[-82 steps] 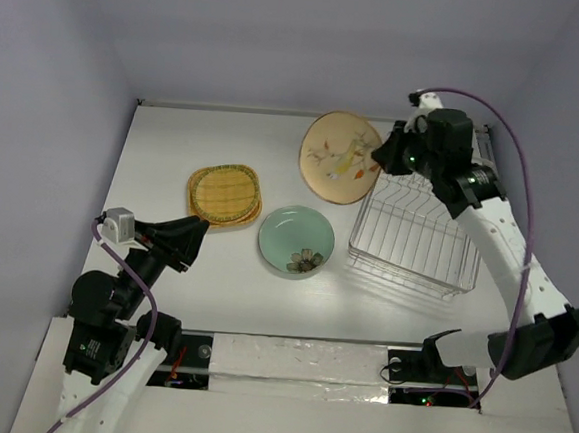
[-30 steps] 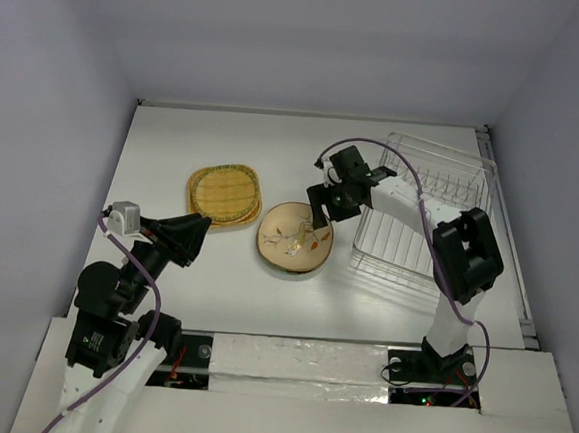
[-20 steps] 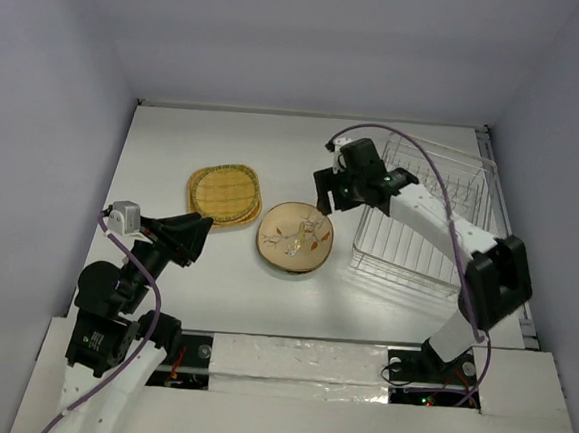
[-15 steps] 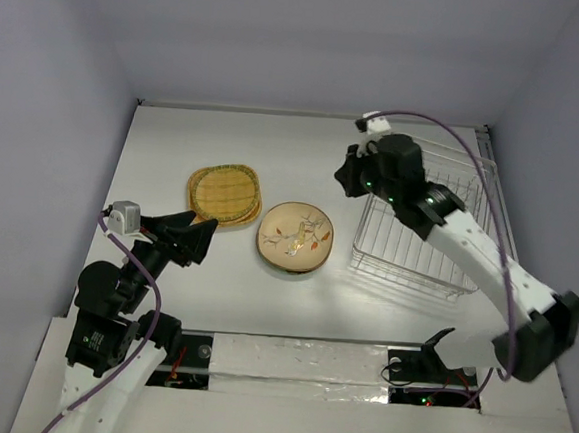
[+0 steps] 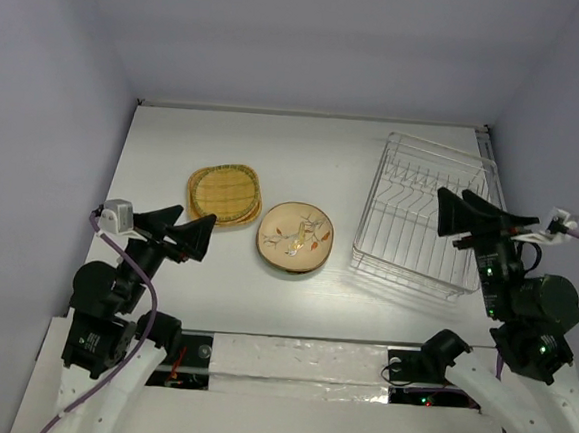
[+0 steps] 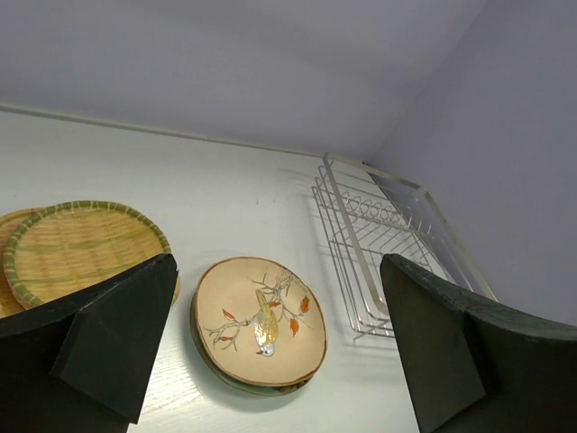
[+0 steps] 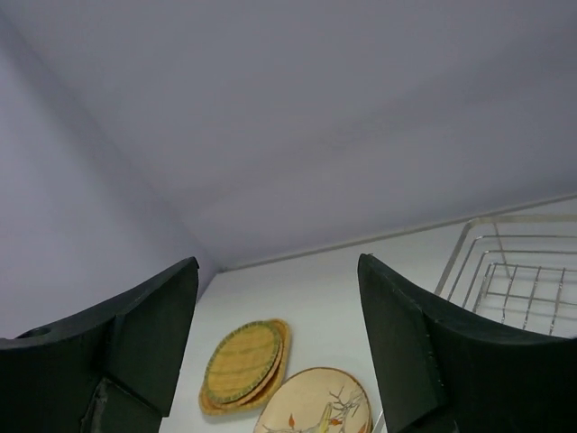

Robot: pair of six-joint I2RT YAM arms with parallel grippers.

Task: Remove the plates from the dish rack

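1. You are looking at a dish rack [image 5: 424, 227] with nothing standing between its tines. It sits on the right side of the desk [image 5: 305, 148], and both the top view and the left wrist view show only bare wire.
2. The plates lie flat on the desk, left of the rack. The orange-yellow woven plates [image 5: 225, 193] are stacked toward the left. Just beside them, the beige floral plate [image 5: 295, 237] rests face up on another dish, whose greenish rim [image 6: 236, 382] peeks out below it.
3. Your left tool [image 5: 193, 231] hangs above the near left of the desk, fingers spread wide and holding nothing. It points toward the plates but is apart from them.
4. Your right tool [image 5: 455, 218] is likewise spread wide and empty. It hovers over the near right part of the rack and touches neither wire nor plate.
5. Judged from this layout, the unloading step looks done, since no plate is left in the rack to lift.
6. The next move probably calls for no grasp at all. Confirm that the rack's far rows hold nothing, then bring both arms to rest clear of the stacks, taking care not to clip the rack's rim with the right arm.
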